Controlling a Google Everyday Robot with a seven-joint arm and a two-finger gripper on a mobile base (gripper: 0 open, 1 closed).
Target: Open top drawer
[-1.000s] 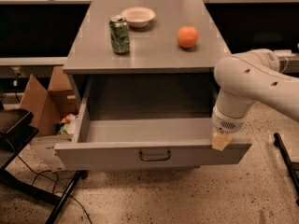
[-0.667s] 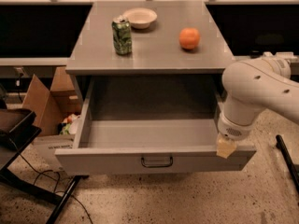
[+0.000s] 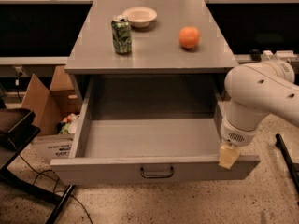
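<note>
The top drawer (image 3: pixel 107 171) is pulled far out of the grey cabinet. Its deep grey tray (image 3: pixel 149 136) shows nothing inside. A small dark bail handle (image 3: pixel 157 172) sits at the middle of its flat front panel. My gripper (image 3: pixel 228 156) hangs from the white arm (image 3: pixel 259 97) at the drawer's right front corner, over the top edge of the front panel. Only a pale yellowish tip of it shows.
On the cabinet top (image 3: pixel 154 55) stand a green can (image 3: pixel 121 34), a white bowl (image 3: pixel 139 16) and an orange (image 3: pixel 189 37). A cardboard box (image 3: pixel 44 101) stands on the floor to the left, beside a dark chair (image 3: pixel 14 129). A dark bar (image 3: pixel 286 157) lies on the floor at the right.
The drawer has been pulled further out, so its front now sits a little lower in the picture. The gripper stays at the drawer's right front corner.
</note>
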